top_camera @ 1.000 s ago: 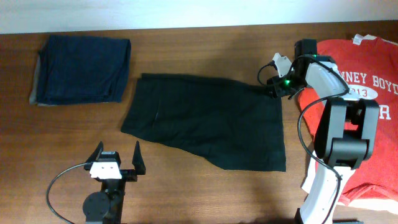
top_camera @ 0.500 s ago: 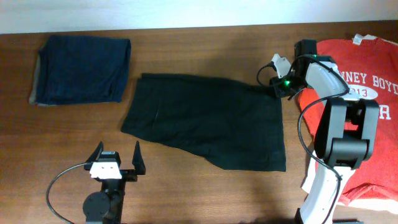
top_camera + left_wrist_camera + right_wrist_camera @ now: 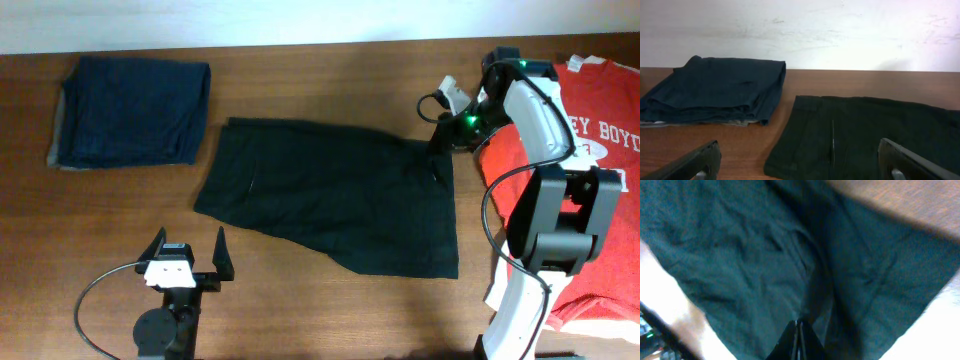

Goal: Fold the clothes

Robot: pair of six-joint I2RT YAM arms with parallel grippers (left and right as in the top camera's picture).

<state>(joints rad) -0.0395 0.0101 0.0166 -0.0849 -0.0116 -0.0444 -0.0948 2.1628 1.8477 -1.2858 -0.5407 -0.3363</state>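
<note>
Right hand (image 3: pixel 438 148) clamps a corner of the black shirt (image 3: pixel 330 195), upper right, probably to pull a fold. Left hand (image 3: pixel 188 252) wide, parked.

On the table (image 3: pixel 300 80), spread shirt (image 3: pixel 330 195) laid centrally, folded garment (image 3: pixel 130 110) placed behind-left of it, lettered T-shirt (image 3: pixel 615 110) at right edge

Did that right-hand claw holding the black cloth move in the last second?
Yes. The right gripper, shut on a corner of the black shirt, shifted slightly toward the red T-shirt; more of that shirt's lettering is now hidden.
</note>
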